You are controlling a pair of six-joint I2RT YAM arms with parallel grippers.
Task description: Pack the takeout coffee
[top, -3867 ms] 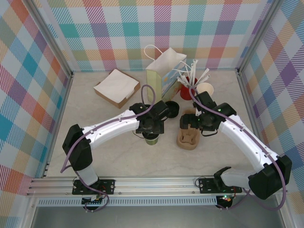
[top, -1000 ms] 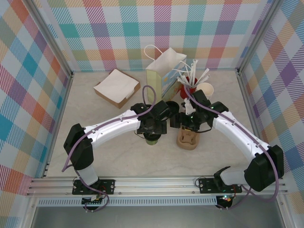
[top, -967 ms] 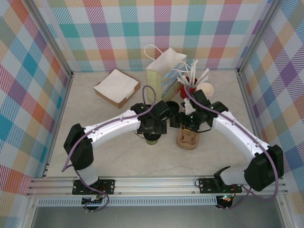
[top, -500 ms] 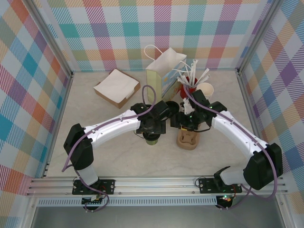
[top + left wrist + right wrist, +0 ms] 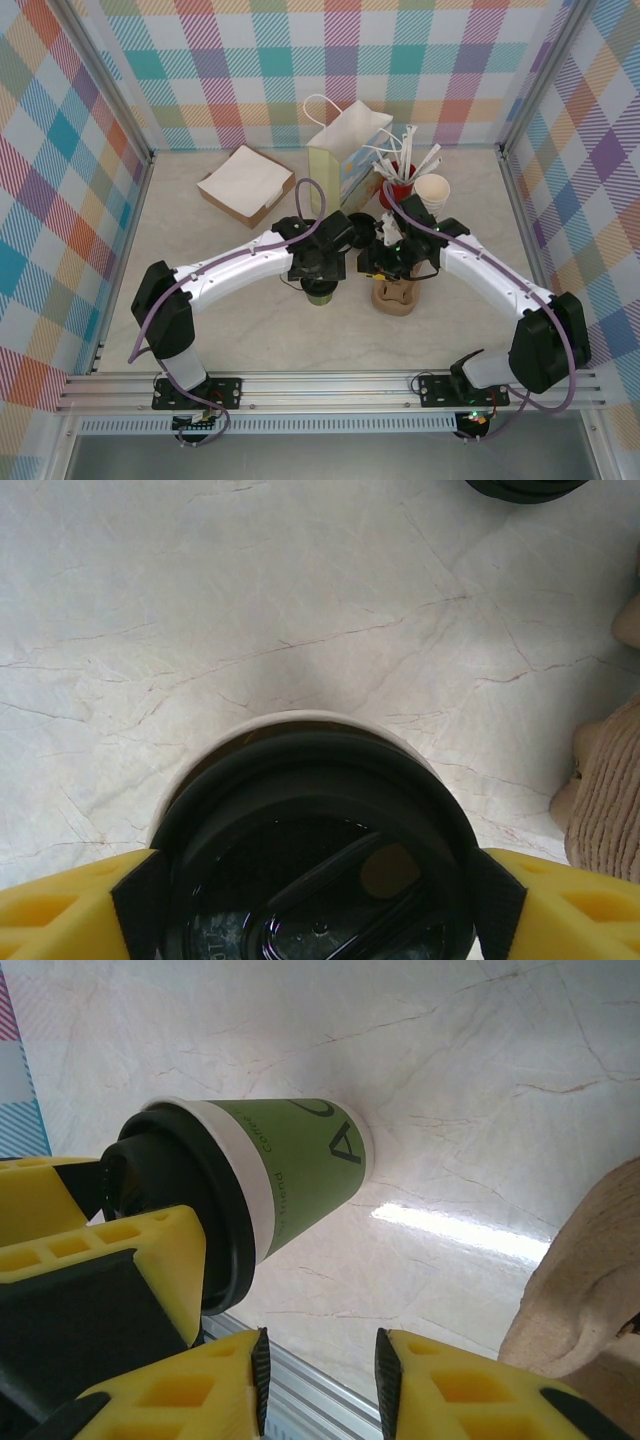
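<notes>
The takeout coffee (image 5: 319,293) is an olive-green paper cup (image 5: 300,1175) capped with a black lid (image 5: 310,850); it stands on the marble table. My left gripper (image 5: 318,270) comes down from above and is shut on the lid's rim, one pad on each side (image 5: 310,905). The brown pulp carrier (image 5: 394,295) lies just right of the cup. My right gripper (image 5: 372,262) hangs partly shut between the cup and the carrier, its jaws (image 5: 320,1380) holding nothing, and the cup is to its left.
Behind the grippers lies a loose black lid (image 5: 362,222). A paper bag (image 5: 345,155), a red cup of wrapped straws (image 5: 395,180) and a cream cup (image 5: 432,190) stand at the back. A brown box of napkins (image 5: 245,185) sits back left.
My right gripper has swung left, from over the carrier toward the cup. The left arm and the cup have stayed put.
</notes>
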